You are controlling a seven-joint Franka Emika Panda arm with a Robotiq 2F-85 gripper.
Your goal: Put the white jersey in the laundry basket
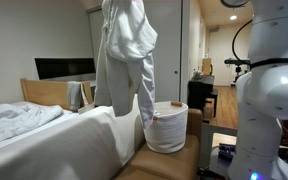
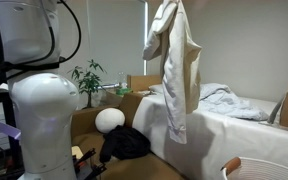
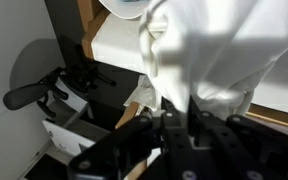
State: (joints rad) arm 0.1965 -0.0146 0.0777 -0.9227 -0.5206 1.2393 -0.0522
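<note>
Gripping white jersey (image 1: 124,50), tool (image 3: 179,112) clamped tight on cloth; arm (image 1: 269,100) reaching high overhead, garment dangling near laundry basket (image 1: 167,127).

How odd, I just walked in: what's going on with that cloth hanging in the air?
A robot arm is holding a white jersey up high, its fingers shut on the cloth's top end. The jersey hangs full length beside the bed, with its lower end down by the rim of the basket on the padded bench. It is not dropped in yet, and whether the tip is already inside the rim is unclear.
</note>
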